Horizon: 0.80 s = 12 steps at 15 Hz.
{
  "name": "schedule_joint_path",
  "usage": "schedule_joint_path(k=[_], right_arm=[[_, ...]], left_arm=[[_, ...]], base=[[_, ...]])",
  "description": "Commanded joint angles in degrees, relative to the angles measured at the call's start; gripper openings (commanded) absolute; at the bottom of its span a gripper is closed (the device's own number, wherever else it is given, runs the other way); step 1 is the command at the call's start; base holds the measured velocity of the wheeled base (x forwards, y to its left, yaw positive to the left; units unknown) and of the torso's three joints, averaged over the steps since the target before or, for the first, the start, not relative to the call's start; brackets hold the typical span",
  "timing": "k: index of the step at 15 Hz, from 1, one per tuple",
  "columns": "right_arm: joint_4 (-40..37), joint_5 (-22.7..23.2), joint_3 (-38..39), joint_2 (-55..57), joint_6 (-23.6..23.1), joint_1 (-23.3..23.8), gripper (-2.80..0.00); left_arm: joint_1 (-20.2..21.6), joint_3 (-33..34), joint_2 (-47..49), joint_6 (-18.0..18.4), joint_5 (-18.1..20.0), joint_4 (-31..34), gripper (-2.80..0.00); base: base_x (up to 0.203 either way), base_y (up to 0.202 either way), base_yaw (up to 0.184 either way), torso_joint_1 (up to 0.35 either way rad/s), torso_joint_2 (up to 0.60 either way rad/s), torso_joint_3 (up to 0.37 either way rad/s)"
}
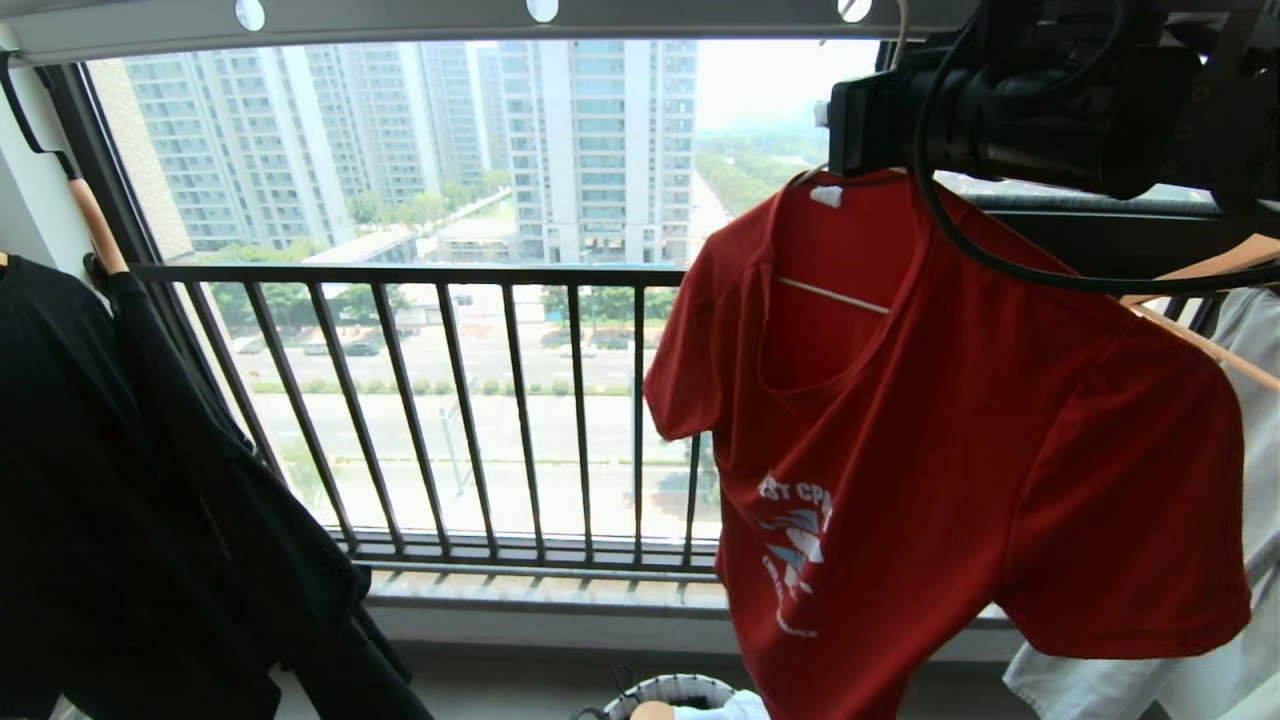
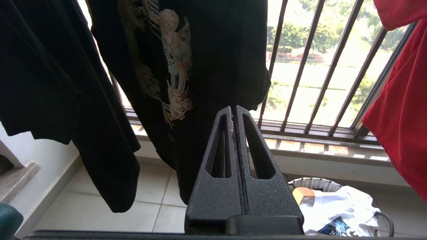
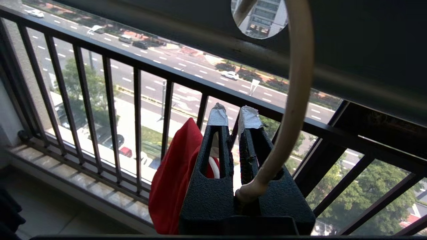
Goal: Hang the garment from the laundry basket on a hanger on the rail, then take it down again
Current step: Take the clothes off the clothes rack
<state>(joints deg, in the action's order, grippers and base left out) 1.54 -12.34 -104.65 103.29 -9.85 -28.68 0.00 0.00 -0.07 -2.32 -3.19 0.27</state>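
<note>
The garment [image 1: 980,450], a red T-shirt with a white chest print, hangs on the off-white hanger [image 1: 835,297] under the pale rail [image 1: 400,20]. My right arm [image 1: 1050,120] reaches in just above its collar. In the right wrist view my right gripper [image 3: 234,116] is shut on the hanger [image 3: 297,83] at its neck, deep between the taped fingers. The hook curves up to the rail [image 3: 350,40], and its end shows through a round hole. My left gripper [image 2: 233,108] is parked low and shut on nothing. The laundry basket [image 2: 313,184] stands on the floor below.
Black garments [image 1: 120,500] hang at the left. A black railing [image 1: 450,400] with vertical bars runs behind. Wooden hangers [image 1: 1200,270] and a pale grey garment [image 1: 1260,400] hang to the right of the red shirt. A white shirt [image 2: 337,210] lies in the basket.
</note>
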Motion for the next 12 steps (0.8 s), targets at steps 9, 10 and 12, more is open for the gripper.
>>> schedule_joint_path(k=[9,10,12], right_arm=[[-0.17,-1.46,0.59,-4.72,-1.15,-3.89,-2.8],[-0.21,-1.46,0.51,-5.3,-1.22,-4.28,-2.8],[-0.22,-1.69,0.25,-6.12,-1.3,-4.89,-2.8]], left_arm=[[0.0,0.0,0.07,-0.06,-0.06,0.06,-2.8],[0.04,0.0,0.07,-0.06,-0.06,-0.04,-2.8],[0.0,0.0,0.07,-0.06,-0.06,-0.09,-2.8]], base=[[0.0,0.0,0.0,0.0,0.0,0.0],[0.0,0.0,0.0,0.0,0.0,0.0],[0.0,0.0,0.0,0.0,0.0,0.0]])
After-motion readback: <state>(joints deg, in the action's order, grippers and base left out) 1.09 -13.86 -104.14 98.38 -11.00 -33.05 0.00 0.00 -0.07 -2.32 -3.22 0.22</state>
